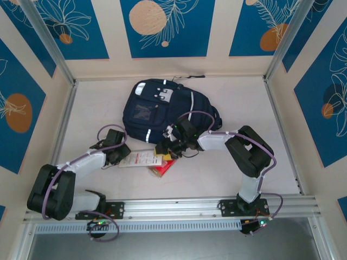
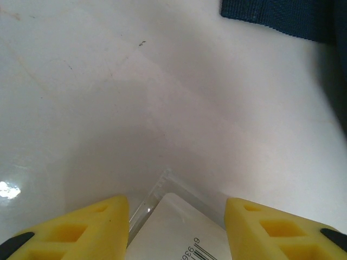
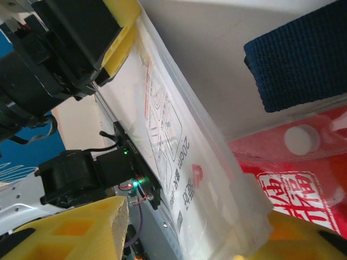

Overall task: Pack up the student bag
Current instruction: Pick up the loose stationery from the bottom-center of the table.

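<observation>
Currently, the left arm is folded low. Its black elbow sits over its base at the near left corner, and the white forearm runs forward and inward. The left gripper (image 1: 120,157) is at the left end of a clear package (image 1: 136,158).

In the left wrist view its yellow fingers (image 2: 81,230) stand apart, and the package corner fills the gap between them, touching each side. The right wrist view shows one of these fingers pressed on the package edge, so the left gripper is pinching it across its width.

The right arm rises from its base at the near right. It bends at a black elbow, and its white forearm reaches left across the table (image 1: 217,173). The right gripper (image 3: 198,214) sits at the package's other end. The package lies against one finger. I cannot tell whether the other finger touches, so the grip is undetermined.

The student bag (image 1: 157,111) lies flat at the far centre of the table, front pocket up, just beyond both grippers. A navy strap (image 3: 298,59) reaches toward them.

Writing:
- The package card carries grey line drawings, "20cm" and a red logo.
- The left wrist view shows a barcode with digits beginning 6 9, the rest cut off.
- A red packet (image 3: 303,179) beside the package has white Chinese characters, which I cannot read.
</observation>
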